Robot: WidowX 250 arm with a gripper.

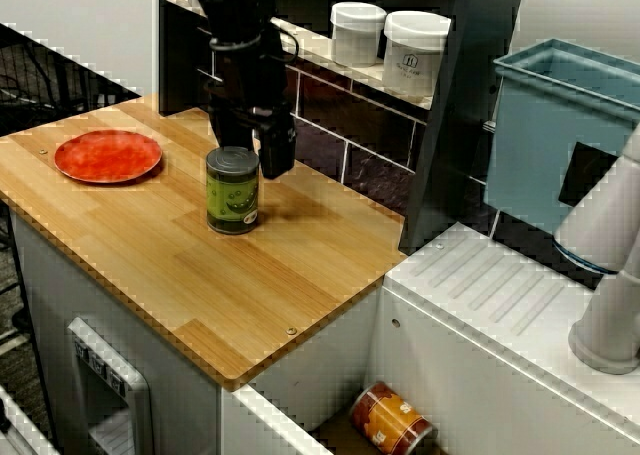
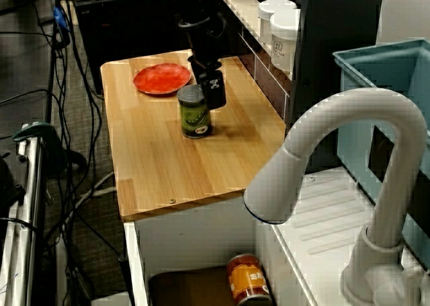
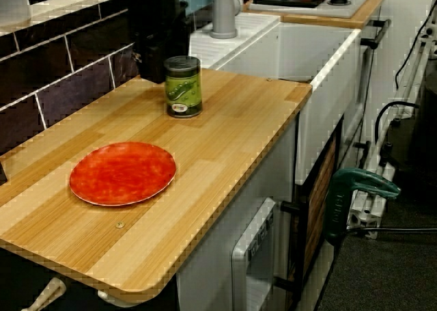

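Observation:
A green-labelled can [image 1: 232, 190] stands upright on the wooden counter [image 1: 150, 245]. My black gripper [image 1: 250, 147] hangs low just behind it, on the wall side. Its fingers are spread about a can's width apart, and one finger [image 1: 278, 150] shows to the right of the can's lid. The view over the faucet shows the can [image 2: 194, 111] with the gripper [image 2: 207, 84] close behind its top. Looking along the counter, the can [image 3: 183, 85] stands in front of the dark gripper [image 3: 158, 58]. The fingers look open, and nothing is held.
A red plate [image 1: 108, 156] lies at the counter's left end. White jars [image 1: 415, 50] sit on the shelf behind. An orange can [image 1: 390, 420] lies in the sink beside the counter, with a white faucet [image 2: 336, 138] over it and a teal bin [image 1: 560, 135] beyond.

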